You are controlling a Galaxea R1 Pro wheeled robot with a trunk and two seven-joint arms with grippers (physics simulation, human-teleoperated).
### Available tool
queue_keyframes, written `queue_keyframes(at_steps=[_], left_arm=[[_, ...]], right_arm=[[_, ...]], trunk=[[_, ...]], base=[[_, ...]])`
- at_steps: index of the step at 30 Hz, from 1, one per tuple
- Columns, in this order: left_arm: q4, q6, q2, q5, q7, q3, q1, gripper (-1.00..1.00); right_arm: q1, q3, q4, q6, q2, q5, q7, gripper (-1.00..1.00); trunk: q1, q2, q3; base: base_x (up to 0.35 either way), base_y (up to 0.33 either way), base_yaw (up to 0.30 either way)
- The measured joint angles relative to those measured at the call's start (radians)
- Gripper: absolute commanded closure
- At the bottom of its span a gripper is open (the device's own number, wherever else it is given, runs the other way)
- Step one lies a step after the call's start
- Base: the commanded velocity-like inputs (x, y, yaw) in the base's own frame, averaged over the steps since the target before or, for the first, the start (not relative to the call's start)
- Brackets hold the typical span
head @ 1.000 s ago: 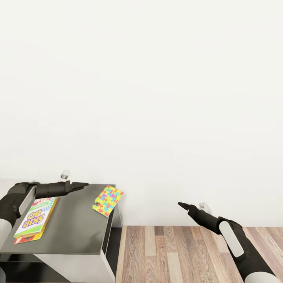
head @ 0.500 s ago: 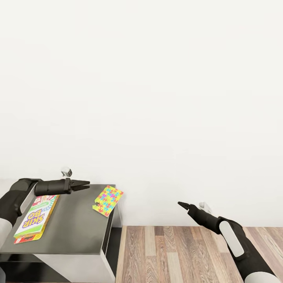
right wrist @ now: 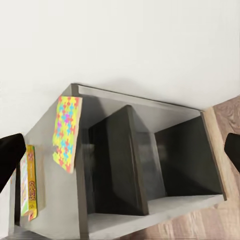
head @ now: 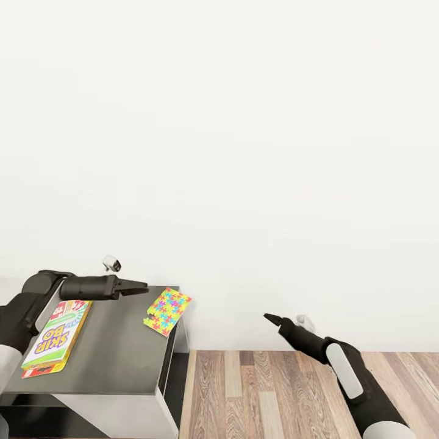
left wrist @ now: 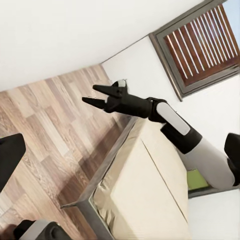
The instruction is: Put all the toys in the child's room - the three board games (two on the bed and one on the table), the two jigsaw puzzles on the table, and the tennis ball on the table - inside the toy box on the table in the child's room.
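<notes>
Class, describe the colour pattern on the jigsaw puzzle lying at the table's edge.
The jigsaw puzzle shows interlocking pieces in yellow, pink, blue, green and orange; clearest in the head view.

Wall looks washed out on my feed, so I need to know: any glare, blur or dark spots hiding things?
Head view: the wall is flat white, but the puzzle and Skip-Bo box read sharp. Right wrist view: the table shelves are dark inside, contents unclear; the puzzle is crisp. Left wrist view: sharp, soft even light on the bed.
</notes>
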Motion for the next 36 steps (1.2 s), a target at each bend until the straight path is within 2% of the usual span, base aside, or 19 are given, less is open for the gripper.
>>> queue_keyframes(at_steps=[4,6,8,11,13,17,23,31,33,35,36], left_arm=[[-0.01,0.001,0.0,0.003,0.0,0.001,0.005,-1.0],[-0.013,0.001,0.002,0.004,-0.001,0.001,0.006,-1.0],[-0.014,0.001,0.003,0.004,-0.001,0.001,0.007,-1.0],[-0.013,0.001,0.008,0.006,-0.001,0.003,0.008,-1.0],[-0.013,0.001,0.012,0.008,-0.002,0.004,0.009,-1.0],[-0.013,0.001,0.012,0.008,-0.003,0.004,0.01,-1.0],[-0.012,0.001,0.013,0.006,-0.002,0.006,0.01,-1.0],[-0.009,0.001,0.014,0.008,-0.002,0.005,0.01,-1.0],[-0.009,0.001,0.013,0.008,-0.002,0.005,0.01,-1.0],[-0.009,0.001,0.013,0.008,-0.002,0.005,0.01,-1.0],[-0.009,0.0,0.013,0.009,-0.002,0.005,0.011,-1.0]], right_arm=[[-0.014,0.001,0.018,0.021,0.062,-0.001,-0.002,-1.0],[-0.048,0.002,0.064,0.054,0.114,-0.005,-0.001,-1.0],[-0.072,0.001,0.108,0.068,0.137,-0.006,0.001,-1.0],[-0.124,-0.001,0.256,0.077,0.164,-0.008,0.009,-1.0],[-0.153,-0.001,0.319,0.074,0.171,-0.01,0.012,-1.0],[-0.181,0.0,0.367,0.034,0.177,0.0,0.005,-1.0],[-0.189,0.001,0.382,-0.016,0.177,0.0,0.001,-1.0],[-0.189,-0.006,0.385,-0.016,0.174,-0.009,0.033,-1.0],[-0.189,-0.007,0.388,-0.012,0.17,-0.013,0.08,-1.0],[-0.189,-0.008,0.389,-0.01,0.167,-0.02,0.17,-1.0],[-0.189,-0.006,0.39,-0.008,0.166,-0.022,0.244,-1.0]], trunk=[[0.0,0.0,0.0],[0.0,0.0,0.0],[0.0,0.0,0.0],[0.0,0.0,0.0],[0.0,0.0,0.0],[0.0,0.0,0.0],[0.0,0.0,0.0],[0.0,0.0,0.0],[0.0,0.0,0.0],[0.0,0.0,0.0],[0.0,0.0,0.0]], base=[[0.0,0.0,0.0],[0.0,0.0,0.0],[0.0,0.0,0.0],[0.0,0.0,0.0],[0.0,0.0,0.0],[0.0,0.0,0.0],[0.0,0.0,0.0],[0.0,0.0,0.0],[0.0,0.0,0.0],[0.0,0.0,0.0],[0.0,0.0,0.0]])
